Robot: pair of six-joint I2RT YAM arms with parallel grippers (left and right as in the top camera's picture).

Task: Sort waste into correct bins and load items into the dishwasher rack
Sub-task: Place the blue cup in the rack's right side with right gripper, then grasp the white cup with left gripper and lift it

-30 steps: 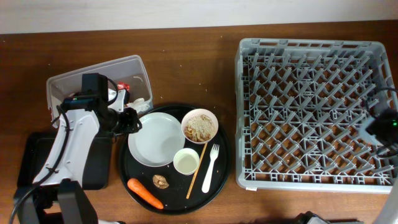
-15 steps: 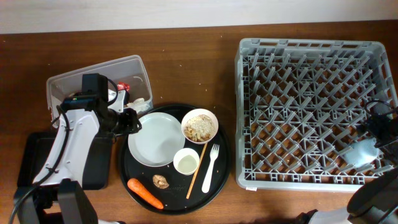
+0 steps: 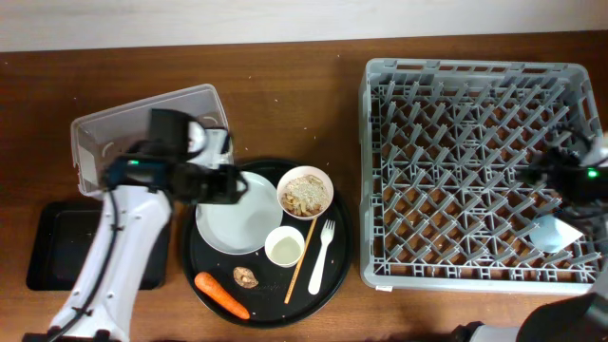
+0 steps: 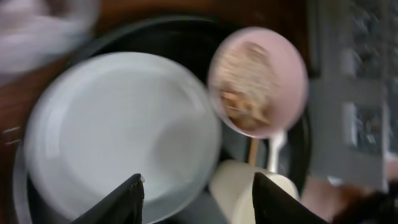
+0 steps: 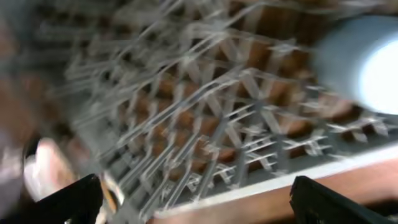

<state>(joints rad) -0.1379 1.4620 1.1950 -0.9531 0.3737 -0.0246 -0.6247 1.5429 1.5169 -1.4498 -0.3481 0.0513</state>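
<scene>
Your left end effector: fingers apart, empty, over the plate.
Your right end effector: fingers apart, empty, above the rack.
Blue cup: lying in the rack, near its right edge.

The widest lane I have is the bare table between the clear tub and the rack. Only a thin strip separates the round tray from the rack's wall. On that tray the bowl, white cup, fork and stick crowd together. Pegs and the light-blue cup block the rack's near right corner.
</scene>
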